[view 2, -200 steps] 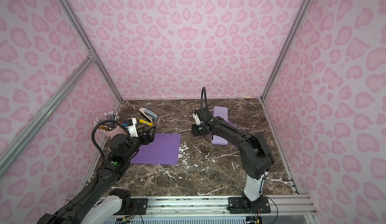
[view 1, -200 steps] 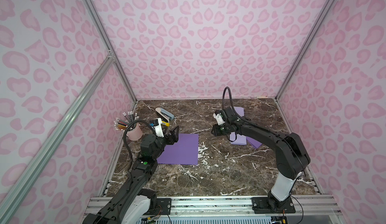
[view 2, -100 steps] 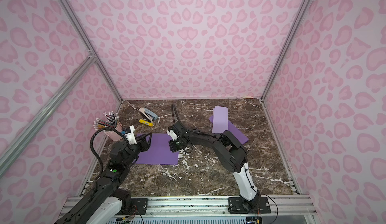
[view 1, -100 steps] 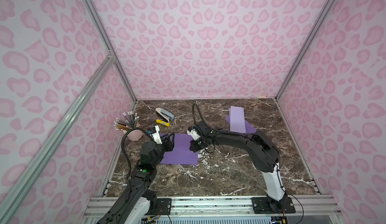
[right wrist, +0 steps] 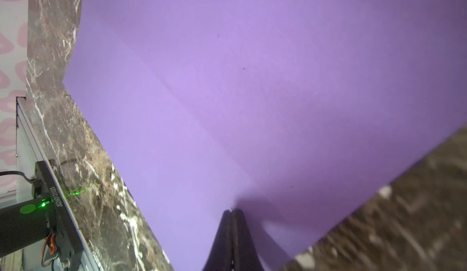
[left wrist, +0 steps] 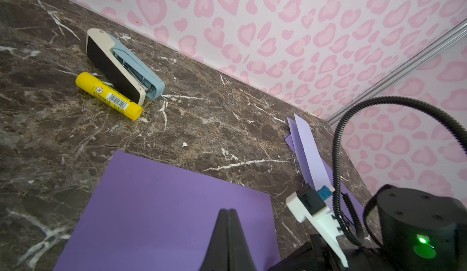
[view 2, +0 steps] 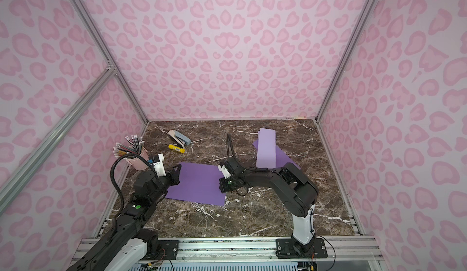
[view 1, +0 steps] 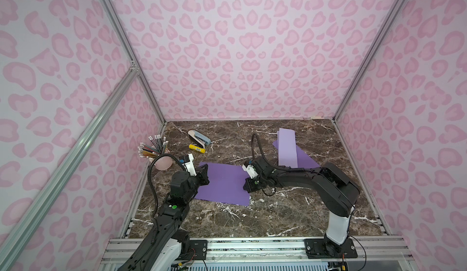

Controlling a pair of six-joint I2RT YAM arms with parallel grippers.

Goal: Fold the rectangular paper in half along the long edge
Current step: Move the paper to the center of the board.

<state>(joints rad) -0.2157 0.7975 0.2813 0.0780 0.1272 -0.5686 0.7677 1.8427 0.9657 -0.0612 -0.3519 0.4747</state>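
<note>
A purple rectangular paper [view 1: 222, 184] [view 2: 197, 184] lies flat on the brown marble table in both top views. My left gripper [view 1: 204, 173] [view 2: 177, 171] is at the sheet's left edge, and the left wrist view shows it [left wrist: 228, 210] shut over the purple paper [left wrist: 161, 206] with nothing between the fingers. At the sheet's right edge is my right gripper [view 1: 246, 186] [view 2: 222, 185]. In the right wrist view it [right wrist: 233, 210] is shut, its tips low over the paper [right wrist: 252, 93] and casting a shadow on it.
A stapler [view 1: 199, 138] and a yellow glue stick [view 1: 197, 149] lie at the back left. A pink cup of pencils [view 1: 163, 161] stands by the left wall. Lighter purple folded paper [view 1: 286, 148] lies over a darker sheet [view 1: 307, 159] at the back right.
My right arm swung from the papers at the back right over to the purple sheet's right edge. Both grippers closed, the left one from wide open.
</note>
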